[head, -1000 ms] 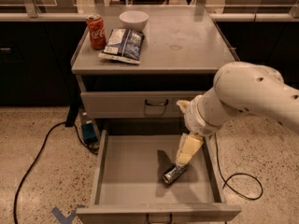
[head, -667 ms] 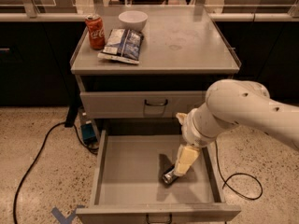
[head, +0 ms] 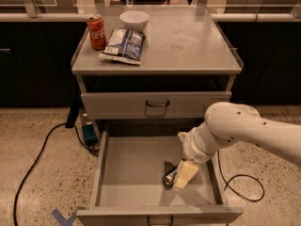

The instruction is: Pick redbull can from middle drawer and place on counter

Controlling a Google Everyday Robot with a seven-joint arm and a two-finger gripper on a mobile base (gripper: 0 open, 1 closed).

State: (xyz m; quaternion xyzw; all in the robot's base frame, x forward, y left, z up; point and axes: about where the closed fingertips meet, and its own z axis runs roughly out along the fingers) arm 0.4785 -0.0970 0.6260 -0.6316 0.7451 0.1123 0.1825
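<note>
None of the transfer can be confirmed as done: the slim silver-and-blue redbull can lies on its side on the floor of the open, shallow grey metal middle drawer, toward its right front. The cream-coloured two-finger gripper is down inside the drawer right at the can, but whether it has closed on it cannot be told. Lifting the can onto the flat grey metal counter, beside the red cola can, white bowl and snack bag, remains outstanding.
</note>
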